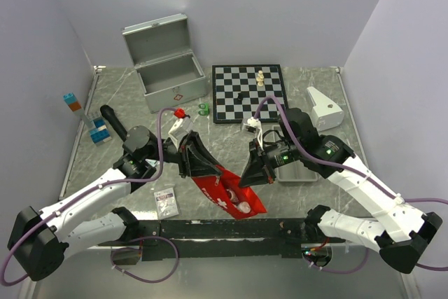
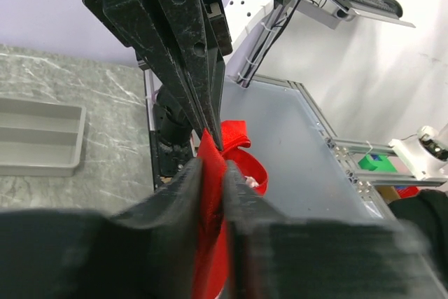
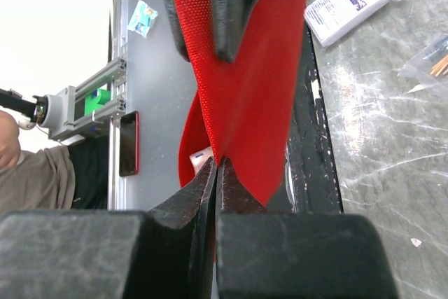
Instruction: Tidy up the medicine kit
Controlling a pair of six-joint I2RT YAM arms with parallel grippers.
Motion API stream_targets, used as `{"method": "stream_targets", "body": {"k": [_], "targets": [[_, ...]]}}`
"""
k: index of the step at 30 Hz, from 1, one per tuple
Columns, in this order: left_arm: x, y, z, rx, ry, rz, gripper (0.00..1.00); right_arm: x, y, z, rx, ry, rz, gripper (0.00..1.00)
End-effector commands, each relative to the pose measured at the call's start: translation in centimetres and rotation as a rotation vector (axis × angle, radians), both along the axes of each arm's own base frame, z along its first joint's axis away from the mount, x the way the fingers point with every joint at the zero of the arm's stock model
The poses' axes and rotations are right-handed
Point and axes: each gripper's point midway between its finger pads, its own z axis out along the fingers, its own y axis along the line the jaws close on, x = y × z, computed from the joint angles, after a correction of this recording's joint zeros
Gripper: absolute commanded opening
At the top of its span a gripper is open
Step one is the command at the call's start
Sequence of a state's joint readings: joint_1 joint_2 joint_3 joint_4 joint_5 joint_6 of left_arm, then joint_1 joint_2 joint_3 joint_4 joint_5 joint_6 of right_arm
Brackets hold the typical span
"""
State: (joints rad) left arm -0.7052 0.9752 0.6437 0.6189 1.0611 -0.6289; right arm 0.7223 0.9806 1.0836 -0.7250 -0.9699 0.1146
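Left jaws: clamped on the upper left edge of the red pouch [image 1: 238,194]. The left wrist view shows red fabric pinched between them.
Right jaws: fully closed on the pouch's right edge, with fabric pinched at the tips in the right wrist view.
The two sets of jaws face each other with the pouch slung between them. It hangs at the near edge of the worktop [image 1: 224,148], its lower corner over the black front rail [image 1: 210,229]. Can't tell if it touches anything underneath.

Pouch markings: a white cross [image 1: 224,200] plus a short line of white text that's too small to read.

The silver case [image 1: 159,97] sits at the far left of the worktop, well apart from the pouch. Its lid [image 1: 157,36] is hinged up and back. A small red diamond mark [image 1: 177,94] is on the front wall, with no legible text on it.

Other items:
- Small white packet [image 1: 166,201] flat on the worktop near the left arm. It has a dark printed label in the right wrist view, not readable.
- Shallow grey tray [image 1: 297,175], partly under the right arm.
- Chessboard [image 1: 231,110] right of the case, with a few pieces on it.
- Two green bits [image 1: 203,108] between the case and the chessboard.
- Red-capped part of the left arm's wrist in front of the case.
- Coloured blocks [image 1: 100,131] on the left.
- White wedge-shaped object [image 1: 323,106] at far right.
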Motion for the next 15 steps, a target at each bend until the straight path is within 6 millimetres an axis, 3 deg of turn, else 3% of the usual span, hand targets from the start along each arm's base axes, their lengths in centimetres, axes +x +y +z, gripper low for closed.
{"method": "stream_targets", "body": {"k": [1, 2, 5, 7, 9, 12, 15], "targets": [[-0.2, 0.1, 1.7, -0.040, -0.061, -0.011, 0.08, -0.1, 0.4, 1.0, 0.050, -0.043, 0.026, 0.00], [-0.1, 0.1, 1.7, -0.039, -0.057, -0.008, 0.01, 0.0, 0.4, 1.0, 0.048, -0.044, 0.025, 0.00], [0.7, 0.0, 1.9, -0.046, -0.024, 0.050, 0.01, 0.6, 0.6, 1.1, 0.038, -0.052, 0.002, 0.00], [2.5, -0.1, 2.0, -0.045, 0.019, 0.178, 0.01, 1.9, 1.0, 1.3, 0.028, -0.077, -0.060, 0.01], [4.9, 0.2, 1.7, -0.039, 0.070, 0.337, 0.01, 4.3, 1.1, 1.5, -0.003, -0.112, -0.189, 0.22], [7.3, 1.2, 1.7, -0.059, 0.135, 0.517, 0.01, 8.2, 0.7, 1.9, -0.035, -0.143, -0.393, 0.45], [8.6, 1.7, 1.2, -0.056, 0.208, 0.601, 0.01, 11.2, -0.3, 2.4, -0.060, -0.170, -0.570, 0.55]]}}
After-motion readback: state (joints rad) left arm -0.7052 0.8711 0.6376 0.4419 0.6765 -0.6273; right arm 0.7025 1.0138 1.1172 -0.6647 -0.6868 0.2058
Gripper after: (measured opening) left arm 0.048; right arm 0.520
